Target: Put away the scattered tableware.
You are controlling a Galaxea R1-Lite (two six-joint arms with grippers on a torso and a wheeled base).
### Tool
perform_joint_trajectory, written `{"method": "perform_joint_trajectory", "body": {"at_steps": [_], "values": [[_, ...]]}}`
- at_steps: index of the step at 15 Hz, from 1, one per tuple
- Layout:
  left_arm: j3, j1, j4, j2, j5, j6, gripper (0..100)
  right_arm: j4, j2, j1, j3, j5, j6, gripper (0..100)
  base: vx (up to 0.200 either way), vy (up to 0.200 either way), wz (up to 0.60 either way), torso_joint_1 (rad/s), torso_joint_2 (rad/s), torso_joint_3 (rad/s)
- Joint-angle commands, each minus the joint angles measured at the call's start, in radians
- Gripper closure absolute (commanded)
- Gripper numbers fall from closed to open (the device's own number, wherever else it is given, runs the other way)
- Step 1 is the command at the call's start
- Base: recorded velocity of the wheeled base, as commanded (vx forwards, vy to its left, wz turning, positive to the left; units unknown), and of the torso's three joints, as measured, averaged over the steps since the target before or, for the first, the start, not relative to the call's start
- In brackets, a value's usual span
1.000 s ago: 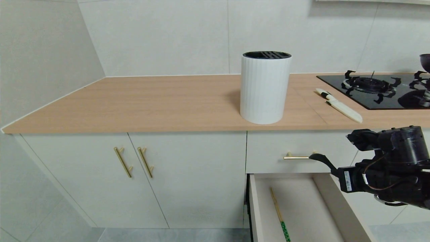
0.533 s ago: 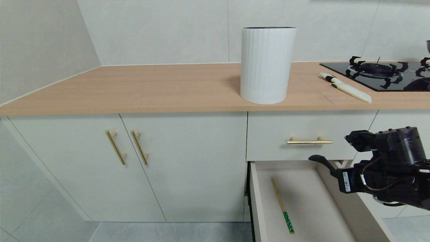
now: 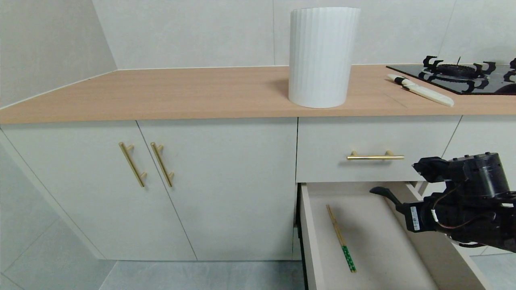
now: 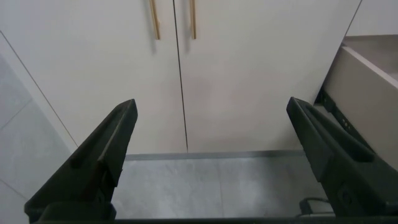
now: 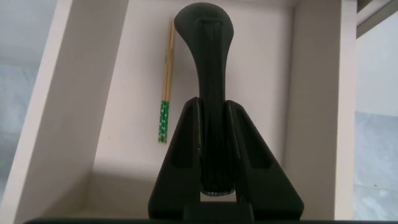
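A black spoon (image 3: 384,194) is clamped in my right gripper (image 3: 405,209), its rounded end pointing toward the cabinet. It hangs over the right part of the open lower drawer (image 3: 308,233). From the right wrist, the spoon (image 5: 207,74) sticks out past the gripper (image 5: 210,106) above the drawer floor. A pair of wooden chopsticks (image 3: 341,244) with green ends lies inside the drawer; the chopsticks (image 5: 165,81) are beside the spoon, apart from it. A white knife (image 3: 421,91) rests on the counter. My left gripper (image 4: 211,109) is open, low in front of the cabinet doors.
A tall white ribbed holder (image 3: 321,56) stands on the wooden counter (image 3: 181,92). A black gas stove (image 3: 455,72) sits at the far right. Above the open drawer is a shut drawer with a brass handle (image 3: 375,157). Two cabinet doors with brass handles (image 3: 145,163) are to the left.
The whole head view has shifted as the camera sank. Against the cabinet, my right gripper and the spoon came down from the upper drawer's handle to the open drawer's level.
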Motion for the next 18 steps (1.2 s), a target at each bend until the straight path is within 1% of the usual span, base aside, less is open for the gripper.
{"method": "perform_joint_trajectory", "body": {"at_steps": [1, 5, 8, 11, 12, 13, 15, 18], "values": [[0.000, 0.000, 0.000, 0.000, 0.000, 0.000, 0, 0.000, 0.007, -0.001, 0.000, 0.000, 0.000, 100, 0.000, 0.000, 0.00, 0.000, 0.00, 0.000], [0.000, 0.000, 0.000, 0.000, 0.000, 0.000, 0, -0.021, 0.096, -0.002, -0.006, -0.003, 0.006, 100, 0.000, 0.000, 0.00, 0.000, 0.00, 0.000], [0.000, 0.000, 0.000, 0.000, 0.000, 0.000, 0, -0.132, 0.216, -0.007, 0.002, -0.008, 0.011, 100, 0.000, 0.000, 0.00, 0.000, 0.00, 0.000], [0.000, 0.000, 0.000, 0.000, 0.000, 0.001, 0, -0.201, 0.339, -0.010, -0.009, -0.008, 0.021, 100, 0.000, 0.000, 0.00, 0.000, 0.00, 0.000], [0.000, 0.000, 0.000, 0.000, 0.000, 0.001, 0, -0.213, 0.360, -0.010, -0.012, -0.008, 0.032, 100, 0.000, 0.000, 0.00, 0.000, 0.00, 0.000], [0.000, 0.000, 0.000, 0.000, 0.000, 0.000, 0, -0.242, 0.424, -0.010, -0.031, -0.009, 0.071, 100, 0.000, 0.000, 0.00, 0.000, 0.00, 0.000], [0.000, 0.000, 0.000, 0.000, 0.000, 0.000, 0, -0.282, 0.501, -0.008, -0.044, -0.012, 0.080, 100, 0.000, 0.000, 0.00, 0.000, 0.00, 0.000], [0.000, 0.000, 0.000, 0.000, 0.000, 0.000, 0, -0.374, 0.618, 0.002, -0.046, -0.051, 0.078, 100, 0.000, 0.000, 0.00, 0.000, 0.00, 0.000]]}}
